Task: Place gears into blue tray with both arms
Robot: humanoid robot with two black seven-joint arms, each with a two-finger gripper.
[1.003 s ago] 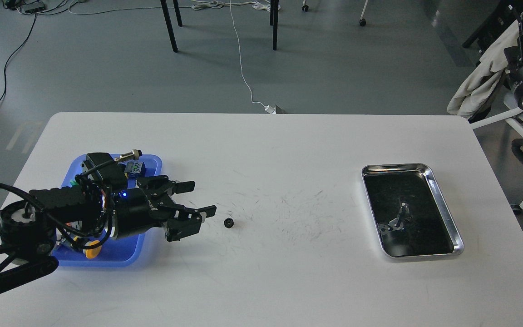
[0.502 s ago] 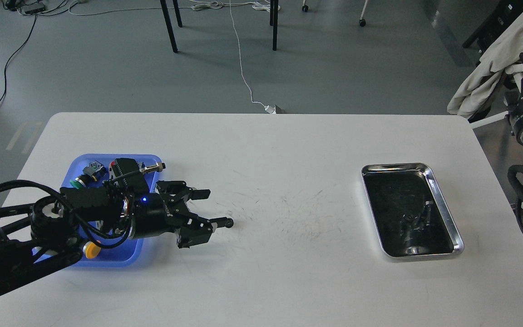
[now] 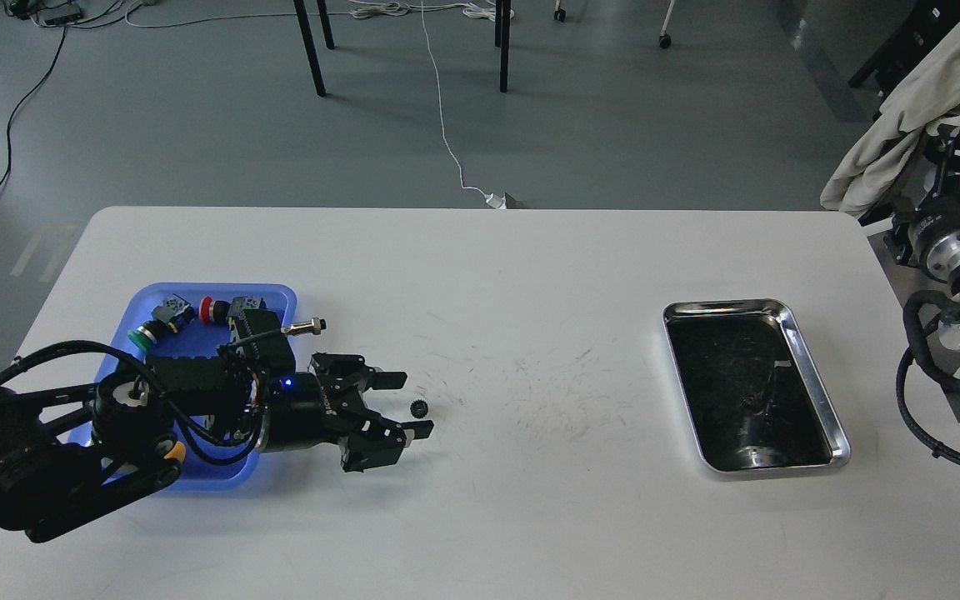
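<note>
Surface: white table (image 3: 530, 275), finely scratched at its middle; grey floor with cables and chair legs behind it.
Left gripper (image 3: 407, 405): my fingers spread wide, low over the table, pointing right; both fingertips higher than the gear.
Gear (image 3: 419, 407): small, black, toothed; it lies on the table lower than my open fingers, just beyond their tips.
Blue tray (image 3: 222, 293): at the table's left, partly covered by my left arm (image 3: 72, 450); it holds switches with green (image 3: 142, 337), red (image 3: 207, 309) and yellow (image 3: 172, 451) caps.
Silver tray (image 3: 813, 392): at the table's right, well apart from the gear; dark bottom.
Right arm (image 3: 959, 275): at the right edge, off the table; I cannot tell the state of its gripper, which does not show.
</note>
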